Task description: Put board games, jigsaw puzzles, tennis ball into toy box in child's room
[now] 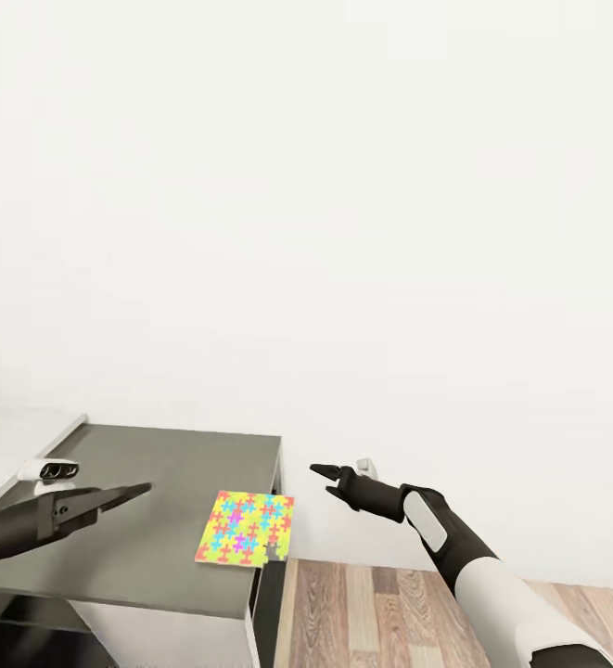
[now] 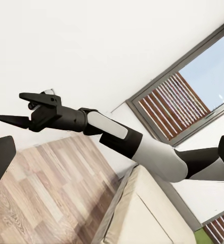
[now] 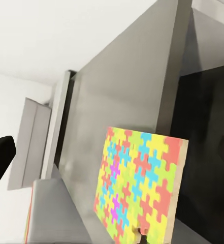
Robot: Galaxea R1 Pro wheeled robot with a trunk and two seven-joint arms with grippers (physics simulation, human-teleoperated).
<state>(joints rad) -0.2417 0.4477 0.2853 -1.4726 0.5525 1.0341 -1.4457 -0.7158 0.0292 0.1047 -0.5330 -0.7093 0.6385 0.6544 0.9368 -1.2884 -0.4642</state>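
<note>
The right hand (image 2: 18,109) reaches out in mid-air with its two dark fingers (image 2: 12,121) spread apart and nothing between them. Its arm (image 2: 142,147), black near the wrist and white further back, stretches away toward four o'clock. Beneath it lies a wood-plank floor (image 2: 51,188). At five o'clock is the bed (image 2: 147,213) with its cream mattress. A white wall (image 2: 91,40) stands behind, and a window (image 2: 193,86) with slatted blinds sits at two o'clock.
</note>
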